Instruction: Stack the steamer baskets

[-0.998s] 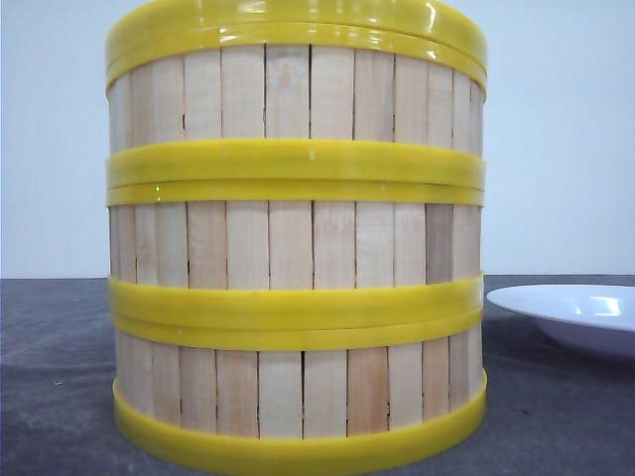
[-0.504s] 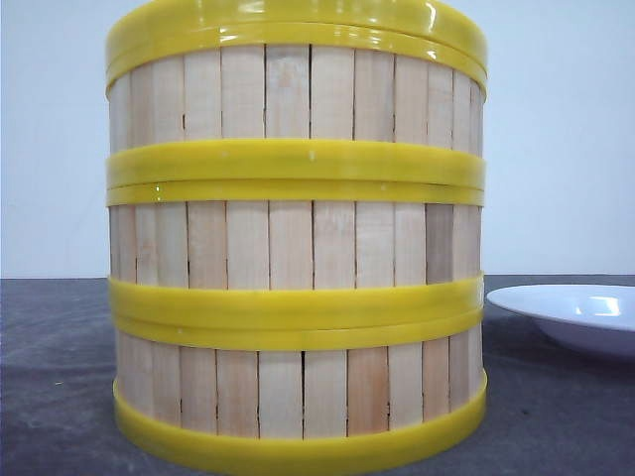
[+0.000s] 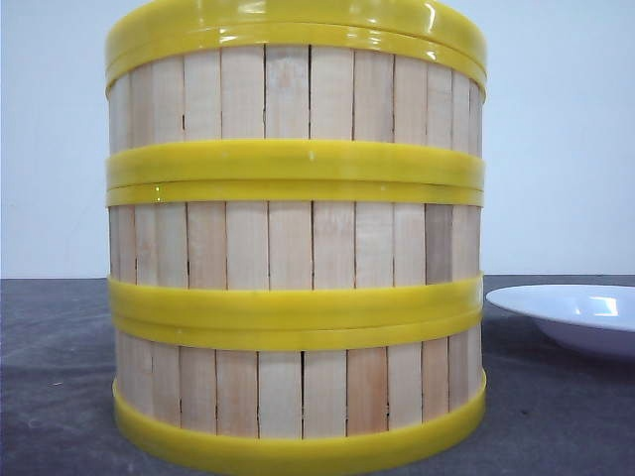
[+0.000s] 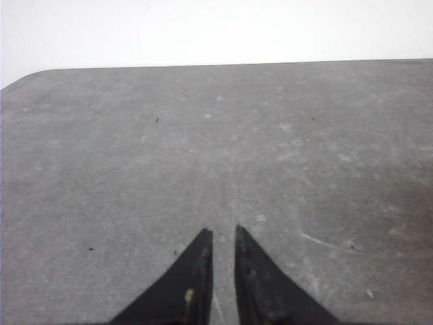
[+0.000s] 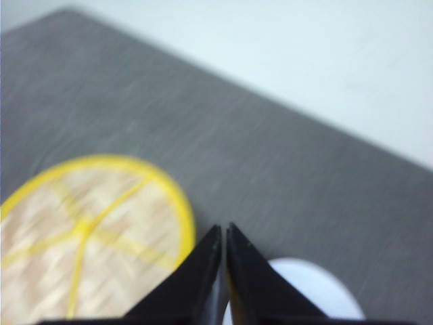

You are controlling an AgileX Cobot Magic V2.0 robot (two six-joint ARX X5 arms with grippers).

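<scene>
Three round steamer baskets (image 3: 296,238) of pale vertical wooden slats with thick yellow plastic rims stood stacked one on another on the dark grey table (image 3: 50,397), a yellow-rimmed woven-top lid (image 5: 88,230) capping the stack. A white round plate (image 3: 575,312) sat just beside the stack, to the right. The left hand (image 4: 223,237) hung over bare table, its tips nearly together, holding nothing. The right hand (image 5: 224,233) hovered above the lid's edge and the plate, pinched closed and empty.
</scene>
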